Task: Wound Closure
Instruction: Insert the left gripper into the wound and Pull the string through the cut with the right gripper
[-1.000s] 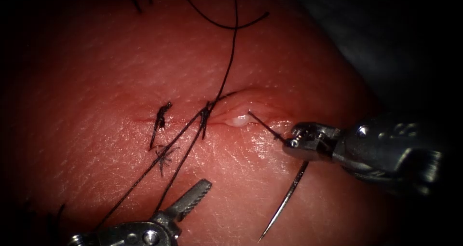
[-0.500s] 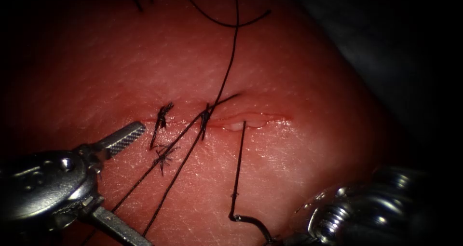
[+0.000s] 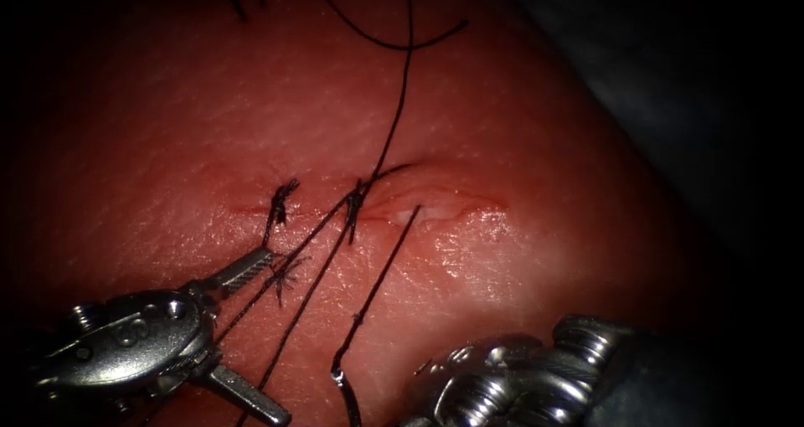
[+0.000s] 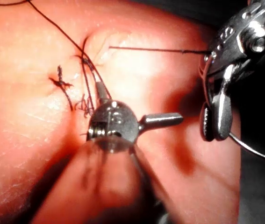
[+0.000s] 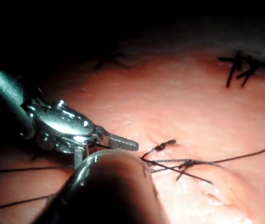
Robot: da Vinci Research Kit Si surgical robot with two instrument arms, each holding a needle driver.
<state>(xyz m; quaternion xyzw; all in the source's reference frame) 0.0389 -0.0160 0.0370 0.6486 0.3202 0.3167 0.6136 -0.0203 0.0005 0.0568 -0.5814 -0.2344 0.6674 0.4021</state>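
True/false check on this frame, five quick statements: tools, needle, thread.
1. The left tool has its jaws open. True.
2. The needle is buried in the tissue. False: it is out of the tissue, held in the right tool.
3. A thread runs from the cut down toward the needle's tail end. True.
4. The left tool grips the thread. False: it holds nothing.
5. The cut has no stitches. False: a stitch sits across it to the left of that thread, and another lies between them.
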